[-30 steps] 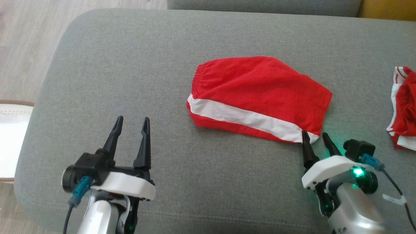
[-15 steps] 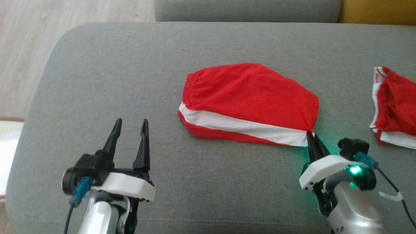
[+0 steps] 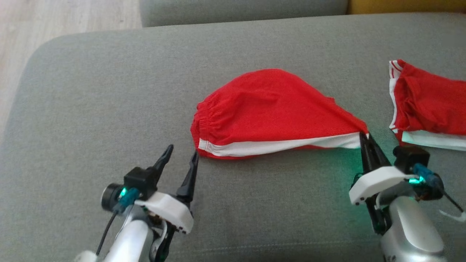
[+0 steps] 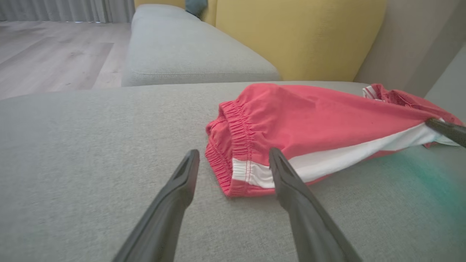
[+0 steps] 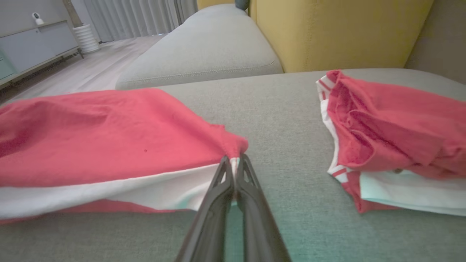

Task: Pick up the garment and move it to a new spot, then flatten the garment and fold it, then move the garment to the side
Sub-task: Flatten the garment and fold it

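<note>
While the red shorts (image 3: 269,109) lie slack and humped near the middle of the grey sofa cushion (image 3: 109,109), white side stripe facing me, I have them caught at one corner only. At their 4 o'clock end the right gripper (image 3: 364,137) is pinched fully closed on the leg hem, where red cloth and white stripe gather into a point between its dark fingers. The fabric draws taut toward that pinch. At 8 o'clock the left gripper (image 3: 183,150) stands spread as wide as it goes and holds nothing. Its fingertips sit just beside the elastic waistband (image 4: 236,127), and from its wrist camera the stripe's stitched end appears between the two fingers, though I cannot tell whether either one touches the cloth. A second red-and-white garment (image 3: 426,102) sits bunched at 3 o'clock, apart from the shorts, with the yellow backrest (image 5: 346,32) beyond at 1 o'clock and the wooden floor (image 3: 54,18) at 11 o'clock. I judge this to be the opening step, the pick-up, half secured. The next move calls for easing the left fingers forward around the waistband corner and closing them there. Both arms should then rise together so the shorts hang level, keeping well clear of the neighbouring garment on the way to a new spot.
</note>
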Motion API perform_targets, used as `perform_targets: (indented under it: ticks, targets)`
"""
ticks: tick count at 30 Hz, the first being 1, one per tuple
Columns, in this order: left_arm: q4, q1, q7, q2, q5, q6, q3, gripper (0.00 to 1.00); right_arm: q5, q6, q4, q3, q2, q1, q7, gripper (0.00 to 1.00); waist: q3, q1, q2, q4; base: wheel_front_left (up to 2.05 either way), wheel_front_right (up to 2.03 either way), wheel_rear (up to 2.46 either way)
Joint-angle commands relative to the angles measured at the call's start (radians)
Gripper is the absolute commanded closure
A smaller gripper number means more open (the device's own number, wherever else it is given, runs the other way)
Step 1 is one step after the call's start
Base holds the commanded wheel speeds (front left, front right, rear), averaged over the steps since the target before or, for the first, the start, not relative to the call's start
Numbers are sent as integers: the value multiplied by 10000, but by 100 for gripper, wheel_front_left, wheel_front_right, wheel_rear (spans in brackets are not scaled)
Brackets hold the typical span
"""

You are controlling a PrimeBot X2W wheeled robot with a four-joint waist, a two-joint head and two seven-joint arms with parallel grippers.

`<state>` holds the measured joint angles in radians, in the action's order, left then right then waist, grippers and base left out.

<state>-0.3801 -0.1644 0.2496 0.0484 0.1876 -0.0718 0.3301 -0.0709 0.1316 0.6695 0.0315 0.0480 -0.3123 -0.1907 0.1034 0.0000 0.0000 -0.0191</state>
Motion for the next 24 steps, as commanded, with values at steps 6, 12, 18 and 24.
perform_targets:
  ticks: [6,12,18,24]
  targets:
    - [-791,-1183,66,18,170,-253,312,0,116,-9,-1303,-147,22,182,441,100,227,0,0,-223,0,0,0]
    - [-1641,-1692,-6,18,507,-340,736,0,66,-9,-1940,-206,22,473,773,100,353,0,0,-329,0,0,0]
    - [-2209,-2112,15,18,870,-354,1075,0,-17,-9,-2305,-288,22,592,971,100,440,0,0,-447,0,0,0]
    - [-2759,-2475,34,18,1037,-352,1308,0,-115,-9,-2508,-408,22,615,1071,100,543,0,0,-571,0,0,0]
